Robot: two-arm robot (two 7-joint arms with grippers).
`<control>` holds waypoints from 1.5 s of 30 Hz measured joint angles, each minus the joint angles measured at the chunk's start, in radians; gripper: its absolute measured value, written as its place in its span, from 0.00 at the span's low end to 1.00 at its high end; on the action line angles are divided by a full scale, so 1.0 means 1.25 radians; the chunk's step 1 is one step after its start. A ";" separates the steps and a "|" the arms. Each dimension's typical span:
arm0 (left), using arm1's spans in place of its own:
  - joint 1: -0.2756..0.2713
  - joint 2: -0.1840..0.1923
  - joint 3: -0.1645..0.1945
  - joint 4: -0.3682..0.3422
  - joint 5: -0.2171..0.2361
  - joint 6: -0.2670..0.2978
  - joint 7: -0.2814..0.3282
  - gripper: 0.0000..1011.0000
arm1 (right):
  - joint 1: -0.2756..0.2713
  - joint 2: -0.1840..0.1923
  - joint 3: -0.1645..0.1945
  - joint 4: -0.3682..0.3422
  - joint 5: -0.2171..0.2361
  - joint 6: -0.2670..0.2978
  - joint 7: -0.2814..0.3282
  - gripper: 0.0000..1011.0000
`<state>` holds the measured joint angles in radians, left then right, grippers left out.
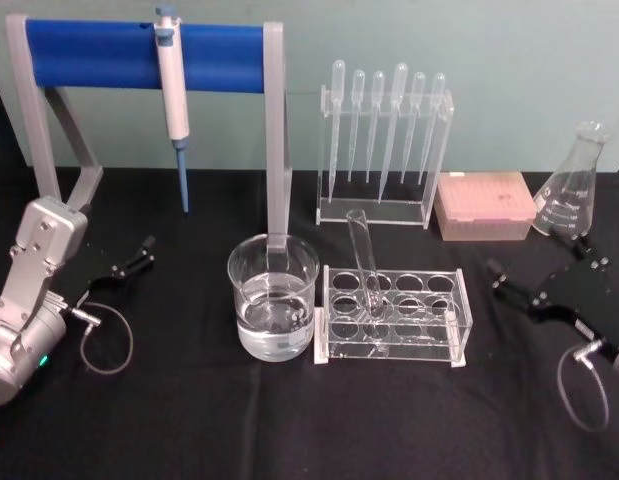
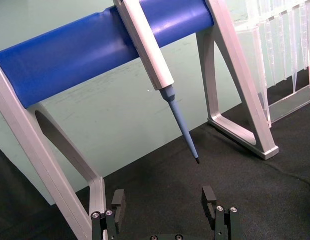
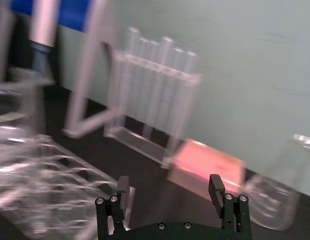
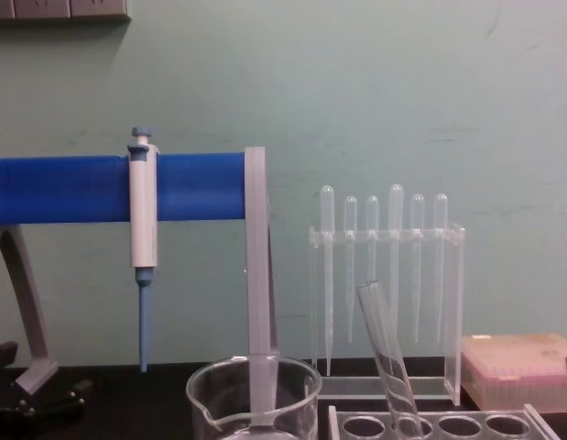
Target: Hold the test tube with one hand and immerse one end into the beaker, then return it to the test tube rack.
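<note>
Test tube (image 1: 365,262) in rack (image 1: 460,300) beside beaker (image 1: 247,292)

The table (image 1: 289,430) is black, like the left end effector (image 2: 164,200) and right end effector (image 3: 170,192). The test tube (image 1: 363,250), beaker (image 1: 273,300) and rack (image 1: 460,312) are colourless and clear. The stand bar (image 1: 89,55) is blue, the pipette (image 1: 172,95) white and blue, the box (image 1: 484,205) pink.

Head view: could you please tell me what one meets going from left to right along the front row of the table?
left gripper, open → beaker holding clear liquid → test tube rack, with the test tube leaning in it → right gripper, open.
</note>
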<state>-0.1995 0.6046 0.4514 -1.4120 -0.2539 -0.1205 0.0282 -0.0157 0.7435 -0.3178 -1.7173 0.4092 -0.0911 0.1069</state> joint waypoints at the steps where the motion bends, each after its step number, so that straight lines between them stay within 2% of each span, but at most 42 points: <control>1: 0.000 0.000 0.000 0.000 0.000 0.000 0.000 0.99 | -0.006 0.006 0.002 -0.012 0.011 0.005 0.014 0.99; 4: 0.000 0.000 0.000 0.000 0.000 0.000 0.000 0.99 | -0.013 0.020 0.003 -0.040 0.039 0.024 0.059 0.99; 5: 0.000 0.000 0.000 0.000 0.000 0.000 0.000 0.99 | -0.011 0.028 -0.002 -0.055 0.052 0.038 0.093 0.99; 10: 0.000 0.000 0.000 0.000 0.000 0.000 0.000 0.99 | 0.018 0.029 -0.030 -0.075 0.064 0.079 0.165 0.99; 13: 0.000 0.000 0.000 0.000 0.000 0.000 0.000 0.99 | 0.061 0.008 -0.062 -0.068 0.045 0.111 0.201 0.99; 16: 0.000 0.000 0.000 0.000 0.000 0.000 0.000 0.99 | 0.090 -0.008 -0.079 -0.059 0.032 0.130 0.219 0.99; 19: 0.000 0.000 0.000 0.000 0.000 0.000 0.000 0.99 | 0.136 -0.040 -0.105 -0.034 0.016 0.162 0.242 0.99; 24: 0.000 0.000 0.000 0.000 0.000 0.000 0.000 0.99 | 0.174 -0.070 -0.123 -0.010 -0.003 0.186 0.254 0.99; 26: 0.000 0.000 0.000 0.000 0.000 0.000 0.000 0.99 | 0.200 -0.093 -0.130 0.010 -0.014 0.201 0.259 0.99; 32: 0.000 0.000 0.000 0.000 0.000 0.000 0.000 0.99 | 0.228 -0.124 -0.130 0.039 -0.016 0.216 0.275 0.99; 39: 0.000 0.000 0.000 0.000 0.000 0.000 0.000 0.99 | 0.251 -0.152 -0.136 0.064 -0.022 0.237 0.294 0.85; 45: 0.000 0.000 0.000 0.000 0.000 0.000 0.000 0.99 | 0.257 -0.163 -0.140 0.073 -0.028 0.242 0.298 0.66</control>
<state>-0.1995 0.6047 0.4514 -1.4120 -0.2539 -0.1205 0.0283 0.3053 0.5402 -0.4924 -1.6260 0.3742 0.2112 0.4790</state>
